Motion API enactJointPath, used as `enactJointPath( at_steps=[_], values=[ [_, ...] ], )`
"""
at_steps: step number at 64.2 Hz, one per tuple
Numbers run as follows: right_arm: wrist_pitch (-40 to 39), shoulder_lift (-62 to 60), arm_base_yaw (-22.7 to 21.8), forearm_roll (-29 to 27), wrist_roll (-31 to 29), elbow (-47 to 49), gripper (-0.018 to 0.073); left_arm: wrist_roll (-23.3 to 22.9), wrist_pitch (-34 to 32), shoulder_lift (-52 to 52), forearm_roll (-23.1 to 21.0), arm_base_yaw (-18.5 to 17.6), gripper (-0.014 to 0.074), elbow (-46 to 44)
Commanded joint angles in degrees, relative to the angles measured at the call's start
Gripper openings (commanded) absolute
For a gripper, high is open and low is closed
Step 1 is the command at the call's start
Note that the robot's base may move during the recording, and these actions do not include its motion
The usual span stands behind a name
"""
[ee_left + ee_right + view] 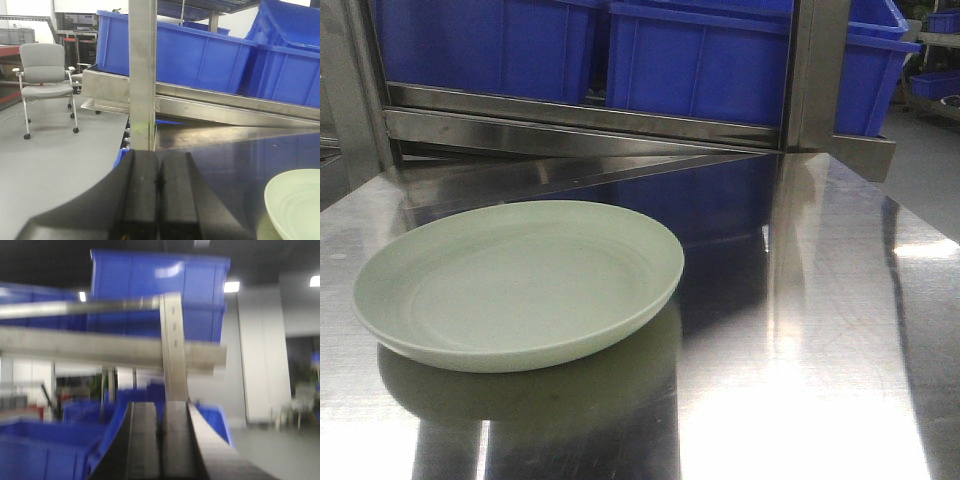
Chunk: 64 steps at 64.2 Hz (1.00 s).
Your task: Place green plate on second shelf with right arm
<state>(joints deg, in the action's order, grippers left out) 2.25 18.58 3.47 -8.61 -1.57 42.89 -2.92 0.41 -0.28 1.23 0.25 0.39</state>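
The green plate [520,283] is a round, shallow, pale mint-green dish. It lies flat on a shiny steel shelf surface [800,330], left of centre in the front view. Its edge also shows at the lower right of the left wrist view [296,202]. My left gripper [159,167] is shut and empty, its black fingers pressed together, to the left of the plate near the steel upright post [142,75]. My right gripper [161,415] is shut and empty, raised and pointing at the rack; that view is blurred and shows no plate. Neither gripper shows in the front view.
Blue plastic bins [720,60] fill the rack shelf behind and above the plate, on a steel rail [580,120]. A steel post [815,70] stands at the right. More blue bins [45,445] lie below the right gripper. A grey office chair [46,80] stands on the floor at left.
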Motion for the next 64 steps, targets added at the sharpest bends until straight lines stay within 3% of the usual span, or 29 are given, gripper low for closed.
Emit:
enactJointPath(
  at_steps=[1,6,15,30,42,52,64],
  values=[
    [3.98,8.45,0.06,-0.36,-0.47,6.31,0.0052,-0.36,-4.66,-0.20,-0.27,-0.21,0.0130,2.40],
    [11.96,14.73,0.11,-2.57,-0.40,10.59,0.0052,-0.36,-4.66,-0.20,-0.27,-0.21,0.0130,2.40],
    [30.10,25.46,0.11,-12.87,-0.51,17.38,0.0052,-0.36,-4.66,-0.20,-0.27,-0.21,0.0130,2.40],
    [43.49,36.85,0.23,-23.98,-4.06,18.93,0.0052,-0.36,-4.66,-0.20,-0.27,-0.21,0.0130,2.40],
    [47.14,43.79,5.32,-26.55,-4.06,18.93,0.0155,-0.36,-4.66,-0.20,-0.27,-0.21,0.0130,2.40],
    [44.32,50.50,13.21,-28.49,-3.79,18.93,0.0397,-0.36,-4.66,-0.20,-0.27,-0.21,0.0130,2.40],
    [41.84,60.36,16.12,-28.76,-2.36,18.93,0.0417,-0.36,-4.66,-0.20,-0.27,-0.21,0.0130,2.40]
  ],
)
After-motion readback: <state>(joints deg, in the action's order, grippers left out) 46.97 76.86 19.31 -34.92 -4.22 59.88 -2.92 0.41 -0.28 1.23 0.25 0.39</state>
